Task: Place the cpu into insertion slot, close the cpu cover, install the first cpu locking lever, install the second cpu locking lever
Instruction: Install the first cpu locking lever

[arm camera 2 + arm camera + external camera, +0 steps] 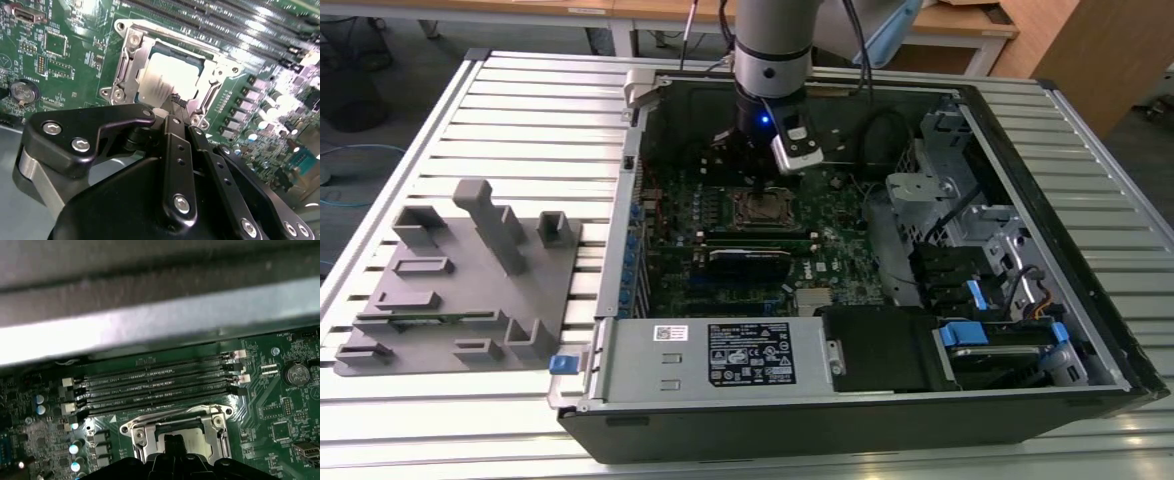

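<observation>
The cpu [167, 77] shows its pale metal top inside the insertion slot [758, 208] on the green board. The silvery cpu cover [131, 62] lies flat around it as a frame, seen too in the first wrist view [210, 427]. My gripper [177, 101] hovers just over the near edge of the cpu, its two black fingers pressed together with nothing between them. In the first wrist view the gripper [175, 442] covers part of the chip. In the exterior view the gripper [744, 170] hangs inside the open computer case, just behind the socket.
Several long black memory slots [155, 385] run beside the socket, with the case wall [160, 325] beyond them. A coin battery [22, 92] sits on the board. The power supply [720, 355], a drive cage [947, 200] and a grey fixture block [454, 280] on the exterior view's left surround the work area.
</observation>
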Available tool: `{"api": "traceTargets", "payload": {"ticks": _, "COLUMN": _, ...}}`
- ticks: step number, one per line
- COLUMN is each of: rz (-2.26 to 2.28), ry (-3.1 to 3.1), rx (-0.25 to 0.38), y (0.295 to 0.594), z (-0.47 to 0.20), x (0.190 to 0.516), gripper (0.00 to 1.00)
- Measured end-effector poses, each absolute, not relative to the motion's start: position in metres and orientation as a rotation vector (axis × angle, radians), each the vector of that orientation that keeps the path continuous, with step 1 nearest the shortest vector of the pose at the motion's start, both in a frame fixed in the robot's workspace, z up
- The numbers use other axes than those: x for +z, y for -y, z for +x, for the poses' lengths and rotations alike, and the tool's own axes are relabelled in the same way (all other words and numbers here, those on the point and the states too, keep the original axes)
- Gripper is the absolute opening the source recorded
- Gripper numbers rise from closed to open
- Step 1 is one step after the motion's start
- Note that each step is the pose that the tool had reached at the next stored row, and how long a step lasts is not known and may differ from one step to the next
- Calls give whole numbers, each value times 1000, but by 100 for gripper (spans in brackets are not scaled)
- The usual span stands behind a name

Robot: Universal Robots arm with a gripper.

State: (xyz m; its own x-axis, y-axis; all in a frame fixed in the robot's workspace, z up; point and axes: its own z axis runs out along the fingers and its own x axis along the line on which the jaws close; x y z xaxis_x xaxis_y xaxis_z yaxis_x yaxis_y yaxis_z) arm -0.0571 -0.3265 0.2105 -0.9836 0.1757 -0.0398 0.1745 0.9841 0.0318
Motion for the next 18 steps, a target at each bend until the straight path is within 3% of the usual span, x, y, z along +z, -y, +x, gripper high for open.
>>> {"api": "traceTargets", "payload": {"ticks": 18, "rz": 124, "ry": -3059, "rx": -1, "y": 331, "z": -57, "x": 209, "gripper": 11}}
